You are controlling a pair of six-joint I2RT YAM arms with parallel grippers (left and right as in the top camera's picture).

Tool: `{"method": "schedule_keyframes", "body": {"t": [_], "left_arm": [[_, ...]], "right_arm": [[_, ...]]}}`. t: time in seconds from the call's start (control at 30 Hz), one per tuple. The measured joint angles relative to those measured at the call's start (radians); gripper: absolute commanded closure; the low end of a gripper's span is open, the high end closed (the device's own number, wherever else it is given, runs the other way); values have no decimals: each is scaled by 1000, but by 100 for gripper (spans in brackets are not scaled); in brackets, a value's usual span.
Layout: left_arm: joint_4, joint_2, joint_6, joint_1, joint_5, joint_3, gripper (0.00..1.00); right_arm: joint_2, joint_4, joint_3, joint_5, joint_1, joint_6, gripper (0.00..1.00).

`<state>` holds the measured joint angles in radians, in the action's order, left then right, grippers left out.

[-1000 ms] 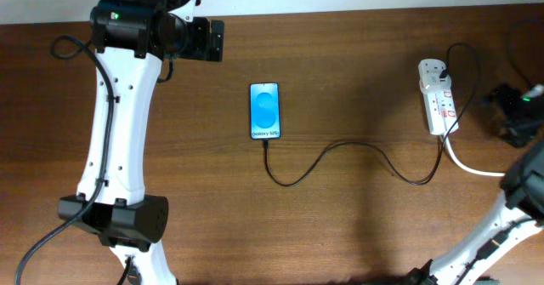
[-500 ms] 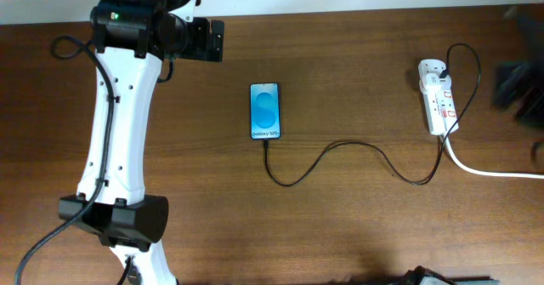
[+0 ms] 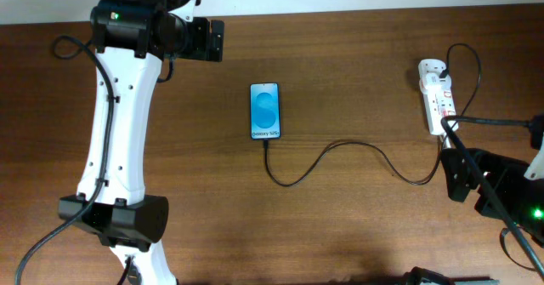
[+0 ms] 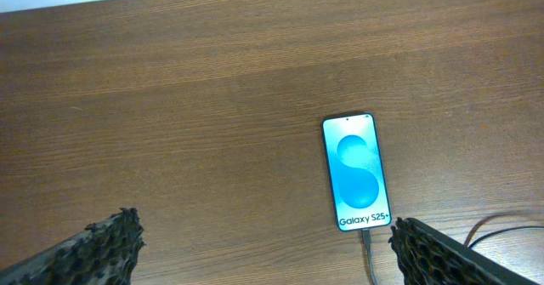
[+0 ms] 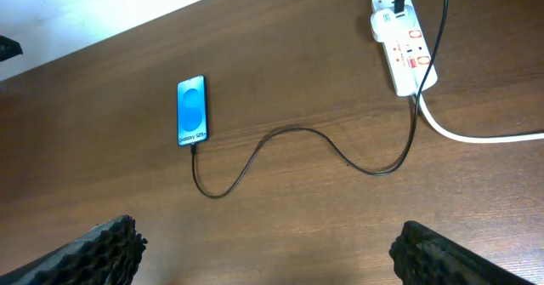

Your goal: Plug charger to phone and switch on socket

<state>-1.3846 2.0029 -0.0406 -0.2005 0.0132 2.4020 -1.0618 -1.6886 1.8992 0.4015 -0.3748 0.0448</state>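
The phone (image 3: 264, 111) lies face up mid-table with its blue screen lit; it also shows in the left wrist view (image 4: 357, 173) and the right wrist view (image 5: 191, 111). The thin black charger cable (image 3: 357, 145) curves from the phone's bottom edge, where its tip meets the phone (image 4: 367, 249), across to the white socket (image 3: 438, 98) at the right. The socket's red switch marks show in the right wrist view (image 5: 405, 51). My left gripper (image 3: 208, 41) is open and empty, held high to the phone's far left. My right gripper (image 3: 461, 173) is open and empty, just in front of the socket.
The thick white cord (image 5: 476, 136) runs from the socket's near end off to the right. The table's far edge meets a white wall (image 5: 102, 13). The left arm's base (image 3: 115, 217) stands at the front left.
My right arm has swung from the table's right edge beside the socket to the front right, below the socket. The left arm, phone and cable have not moved.
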Motion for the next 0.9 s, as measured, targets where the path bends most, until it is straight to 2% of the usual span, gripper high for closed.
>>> {"method": "schedule_keyframes", "body": {"t": [0.1, 0.13, 0.2, 0.37, 0.43, 0.57, 0.67, 0.77, 0.9], "left_arm": [[0, 0, 0, 0, 0, 0, 1], [0, 0, 0, 0, 0, 0, 1], [0, 0, 0, 0, 1, 0, 1], [1, 0, 0, 0, 3, 0, 1], [2, 0, 0, 0, 3, 0, 0], [1, 0, 0, 0, 3, 0, 1], [0, 0, 0, 0, 3, 0, 1], [0, 0, 0, 0, 3, 0, 1], [1, 0, 0, 0, 3, 0, 1]], "right_arm": [[10, 81, -51, -14, 3, 0, 2], [39, 165, -121, -28, 31, 0, 2], [135, 395, -317, -73, 115, 0, 2], [385, 793, -754, -114, 217, 0, 2], [553, 961, -999, -145, 285, 0, 2], [791, 1277, -1338, -200, 361, 0, 2], [881, 1481, -1538, -229, 385, 0, 1], [923, 1606, -1698, -248, 389, 13, 2], [1025, 1635, -1814, -294, 395, 56, 2]]}}
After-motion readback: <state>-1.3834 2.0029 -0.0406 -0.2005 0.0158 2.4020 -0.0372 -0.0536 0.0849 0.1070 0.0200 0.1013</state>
